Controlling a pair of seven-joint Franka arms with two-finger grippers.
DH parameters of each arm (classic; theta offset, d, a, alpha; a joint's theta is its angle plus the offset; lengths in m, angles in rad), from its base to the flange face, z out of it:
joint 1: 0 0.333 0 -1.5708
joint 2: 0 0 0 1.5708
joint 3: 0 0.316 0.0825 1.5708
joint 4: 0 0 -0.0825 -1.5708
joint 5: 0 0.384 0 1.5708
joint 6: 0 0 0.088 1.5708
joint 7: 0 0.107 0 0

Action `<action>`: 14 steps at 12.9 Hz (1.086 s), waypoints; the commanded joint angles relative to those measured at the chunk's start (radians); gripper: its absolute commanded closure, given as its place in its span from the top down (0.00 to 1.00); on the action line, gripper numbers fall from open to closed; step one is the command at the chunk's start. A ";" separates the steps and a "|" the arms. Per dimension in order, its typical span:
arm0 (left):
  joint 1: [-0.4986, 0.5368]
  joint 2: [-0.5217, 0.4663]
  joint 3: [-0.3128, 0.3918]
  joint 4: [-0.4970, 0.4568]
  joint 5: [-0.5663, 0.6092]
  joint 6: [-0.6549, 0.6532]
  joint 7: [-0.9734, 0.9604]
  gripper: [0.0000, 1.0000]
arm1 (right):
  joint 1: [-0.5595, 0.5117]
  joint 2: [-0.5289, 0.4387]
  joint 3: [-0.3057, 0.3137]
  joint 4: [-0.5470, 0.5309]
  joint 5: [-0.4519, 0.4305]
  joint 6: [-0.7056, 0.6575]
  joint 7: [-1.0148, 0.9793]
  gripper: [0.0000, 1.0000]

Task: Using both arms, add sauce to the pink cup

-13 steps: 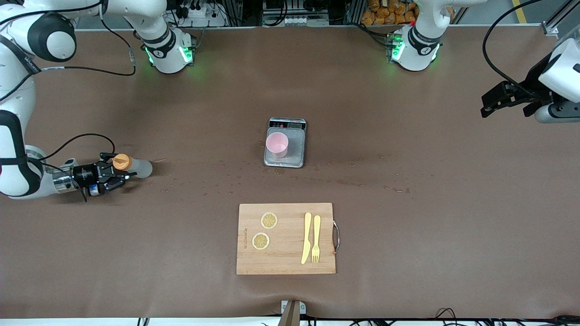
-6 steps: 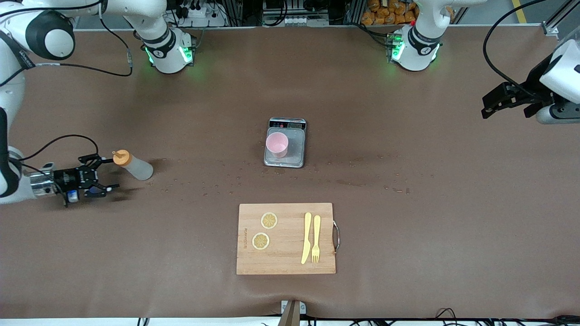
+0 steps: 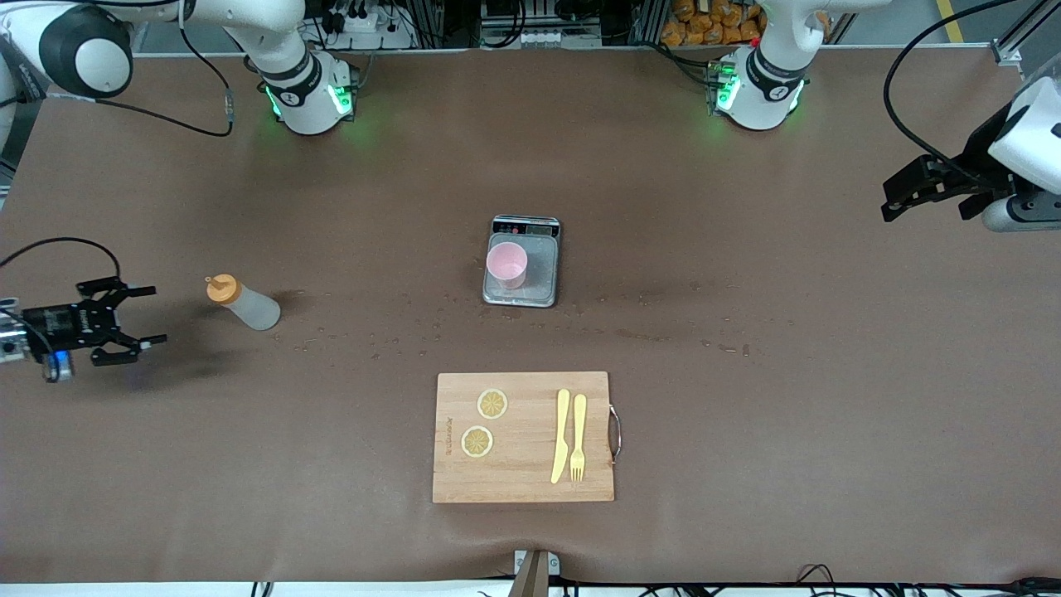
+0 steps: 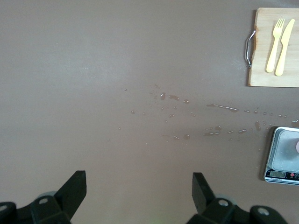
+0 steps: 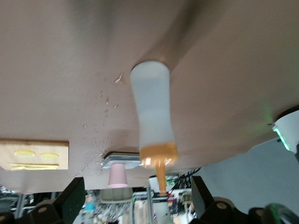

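Right gripper (image 3: 137, 315) backs off to frame's left edge, jaws wide, empty; sauce bottle (image 3: 243, 303) stands alone. Left gripper (image 3: 903, 186) waits open, empty, upper right.

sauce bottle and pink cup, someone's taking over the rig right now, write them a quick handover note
Right tool: open, empty, pulled back from the sauce bottle over the right arm's end of the table.
Left tool: open, empty, waiting over the left arm's end.
Sauce bottle stands upright on the table, cap on, toward the right arm's end.
Pink cup sits upright on the grey scale mid-table.
Done: bottle released. Whether sauce is in the cup cannot be seen.
Left: check the cup; if empty, regrasp and squeeze.
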 commanded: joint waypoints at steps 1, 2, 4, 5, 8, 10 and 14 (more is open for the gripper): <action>0.023 0.005 -0.006 -0.002 0.008 0.010 0.012 1.00 | 0.097 -0.113 0.000 0.025 -0.072 -0.016 0.016 1.00; 0.023 0.005 -0.004 -0.003 0.009 0.010 0.012 1.00 | 0.142 -0.144 0.000 0.025 -0.106 -0.017 0.016 1.00; 0.025 0.005 -0.006 -0.003 0.009 0.010 0.012 1.00 | 0.209 -0.224 0.003 0.025 -0.116 -0.026 0.016 1.00; 0.028 0.005 -0.004 -0.003 0.009 0.010 0.012 1.00 | 0.243 -0.245 0.013 0.025 -0.114 -0.031 0.014 1.00; 0.031 0.009 -0.006 0.000 0.007 0.011 0.012 1.00 | 0.337 -0.308 0.016 0.025 -0.140 -0.034 0.016 1.00; 0.030 0.009 -0.006 0.000 0.009 0.011 0.012 1.00 | 0.348 -0.345 0.019 0.025 -0.139 -0.078 0.014 1.00; 0.030 0.008 -0.006 0.000 0.007 0.011 0.012 1.00 | 0.365 -0.489 0.013 -0.017 -0.262 -0.080 -0.230 1.00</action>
